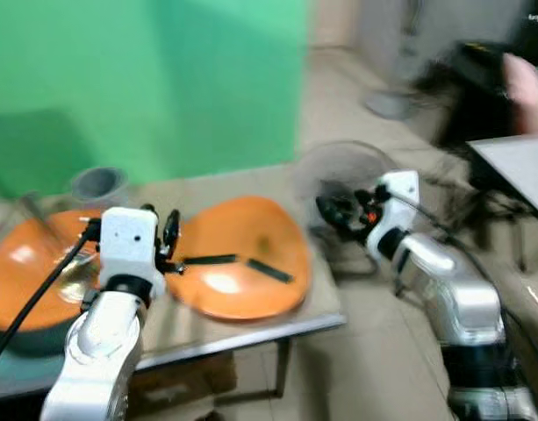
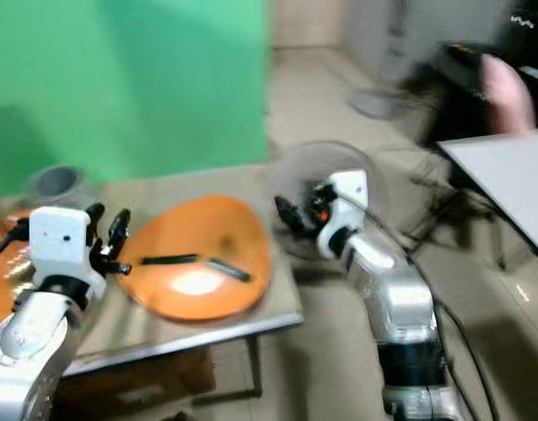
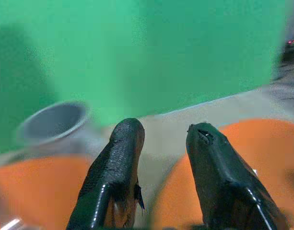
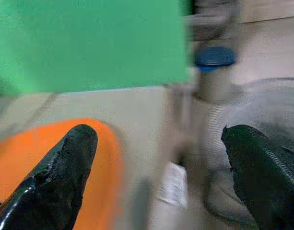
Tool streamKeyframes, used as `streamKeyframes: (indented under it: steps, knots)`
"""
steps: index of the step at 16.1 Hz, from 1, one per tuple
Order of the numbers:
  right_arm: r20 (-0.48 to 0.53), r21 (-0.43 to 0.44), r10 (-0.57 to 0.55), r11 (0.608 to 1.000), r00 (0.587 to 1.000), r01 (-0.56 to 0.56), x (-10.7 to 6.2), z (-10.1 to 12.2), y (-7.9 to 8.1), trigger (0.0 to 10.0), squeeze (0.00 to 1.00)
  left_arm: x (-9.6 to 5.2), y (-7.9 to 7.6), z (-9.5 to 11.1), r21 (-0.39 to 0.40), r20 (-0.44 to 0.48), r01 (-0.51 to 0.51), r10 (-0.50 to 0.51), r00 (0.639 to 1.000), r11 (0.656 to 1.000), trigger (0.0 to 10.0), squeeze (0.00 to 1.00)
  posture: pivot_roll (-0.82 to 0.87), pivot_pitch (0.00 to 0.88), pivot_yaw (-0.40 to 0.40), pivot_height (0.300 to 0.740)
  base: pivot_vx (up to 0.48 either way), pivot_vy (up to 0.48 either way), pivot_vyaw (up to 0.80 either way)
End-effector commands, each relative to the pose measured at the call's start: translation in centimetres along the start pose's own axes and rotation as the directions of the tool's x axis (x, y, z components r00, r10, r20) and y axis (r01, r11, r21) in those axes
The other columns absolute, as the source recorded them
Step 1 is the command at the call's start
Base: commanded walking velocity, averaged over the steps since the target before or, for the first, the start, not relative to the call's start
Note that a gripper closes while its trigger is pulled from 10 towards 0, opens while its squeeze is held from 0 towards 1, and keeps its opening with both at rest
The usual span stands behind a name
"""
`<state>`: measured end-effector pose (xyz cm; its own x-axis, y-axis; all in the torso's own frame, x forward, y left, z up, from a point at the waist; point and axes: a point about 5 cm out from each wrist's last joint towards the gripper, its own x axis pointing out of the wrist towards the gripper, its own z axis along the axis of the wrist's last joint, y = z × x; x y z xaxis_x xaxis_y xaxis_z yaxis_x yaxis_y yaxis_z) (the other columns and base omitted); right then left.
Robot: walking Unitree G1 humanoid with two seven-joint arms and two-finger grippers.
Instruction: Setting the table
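Note:
An orange plate (image 1: pixel 242 289) lies on the metal table (image 1: pixel 321 303) with two short black sticks (image 1: pixel 270 270) resting on it. A second orange plate (image 1: pixel 23 272) sits at the table's left end and holds a shiny utensil. A grey cup (image 1: pixel 97 184) stands behind it. My left gripper (image 1: pixel 163 224) hovers between the two plates, open and holding nothing; the left wrist view shows its fingers (image 3: pixel 123 148) apart over the table. My right gripper (image 1: pixel 334 209) hangs open, wide, just past the table's right edge.
A floor fan (image 1: pixel 339 171) lies right behind my right gripper. A white table (image 1: pixel 514 162) stands at the far right, with a pink cushion on a black chair beyond it. A green screen (image 1: pixel 146 88) backs the table. The picture is blurred.

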<state>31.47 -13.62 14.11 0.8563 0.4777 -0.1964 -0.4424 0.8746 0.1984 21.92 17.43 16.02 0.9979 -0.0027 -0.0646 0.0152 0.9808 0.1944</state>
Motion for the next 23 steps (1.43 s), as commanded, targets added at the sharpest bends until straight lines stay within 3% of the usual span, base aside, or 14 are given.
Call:
streamKeyframes:
  steps: [1, 2, 3, 9, 12, 13, 14, 15, 20, 23]
  knots:
    - [-0.030, 0.020, 0.106, 0.994, 0.994, -0.106, 0.6, 0.0, 1.1, 10.0, 0.00, 0.0, 0.1, -0.4, 0.010, -0.023, 0.020, -0.019, 1.000, 1.000, 10.0, 0.00, -0.02, 0.000, 0.015, 0.740, 0.000, 0.000, 0.00]
    - [-0.050, 0.005, 0.144, 0.990, 0.988, -0.144, 1.0, 0.1, 1.2, 10.0, 0.63, 0.0, 0.1, -0.5, 0.030, -0.033, 0.051, -0.050, 0.998, 0.998, 10.0, 0.00, -0.02, 0.000, 0.014, 0.740, 0.000, 0.000, 0.00]
    - [-0.058, 0.008, 0.155, 0.988, 0.986, -0.155, 1.2, 0.2, 1.3, 10.0, 1.00, 0.0, 0.1, -0.6, 0.031, -0.038, 0.072, -0.071, 0.997, 0.997, 10.0, 0.00, -0.02, 0.000, 0.012, 0.740, 0.000, 0.000, 0.00]
    - [-0.144, 0.062, 0.196, 0.980, 0.970, -0.189, 3.6, 0.4, 1.0, 10.0, 1.00, 0.9, -0.7, -0.8, 0.060, -0.061, 0.291, -0.288, 0.956, 0.955, 10.0, 0.00, -0.03, 0.000, 0.008, 0.740, 0.000, 0.000, 0.00]
    - [-0.227, 0.141, 0.224, 0.971, 0.948, -0.195, 4.1, -0.4, 0.9, 10.0, 1.00, 1.2, -0.9, -1.2, 0.029, -0.066, 0.406, -0.403, 0.913, 0.913, 10.0, 0.00, -0.04, 0.000, 0.003, 0.740, 0.000, 0.000, 0.00]
    - [-0.260, 0.187, 0.241, 0.963, 0.935, -0.196, 4.4, -1.0, 1.0, 10.0, 1.00, 1.4, -0.9, -2.0, 0.028, -0.093, 0.474, -0.470, 0.878, 0.880, 10.0, 0.00, -0.04, 0.000, 0.001, 0.740, 0.000, 0.000, 0.00]
    - [-0.268, 0.197, 0.242, 0.961, 0.933, -0.192, 4.4, -1.2, 1.0, 10.0, 0.84, 1.4, -0.9, -2.3, 0.027, -0.103, 0.493, -0.488, 0.867, 0.870, 10.0, 0.00, -0.04, 0.000, 0.001, 0.740, 0.000, 0.000, 0.00]
    - [-0.277, 0.217, 0.249, 0.957, 0.928, -0.192, 4.6, -1.4, 1.1, 10.0, 0.00, 1.7, -1.0, -2.9, 0.028, -0.123, 0.515, -0.508, 0.853, 0.857, 10.0, 0.00, -0.05, 0.000, -0.001, 0.740, 0.000, 0.000, 0.00]
    - [-0.272, 0.256, 0.286, 0.942, 0.919, -0.217, 5.0, -1.3, 1.7, 10.0, 0.00, 3.3, -0.6, -6.1, 0.013, -0.211, 0.524, -0.510, 0.834, 0.851, 10.0, 0.00, -0.06, 0.000, -0.007, 0.740, 0.000, 0.000, 0.00]
    - [-0.262, 0.267, 0.288, 0.939, 0.921, -0.217, 5.1, -1.0, 1.6, 10.0, 0.00, 2.7, -0.4, -7.1, 0.016, -0.245, 0.564, -0.544, 0.803, 0.826, 10.0, 0.00, -0.07, 0.000, 0.002, 0.740, 0.000, 0.000, 0.00]
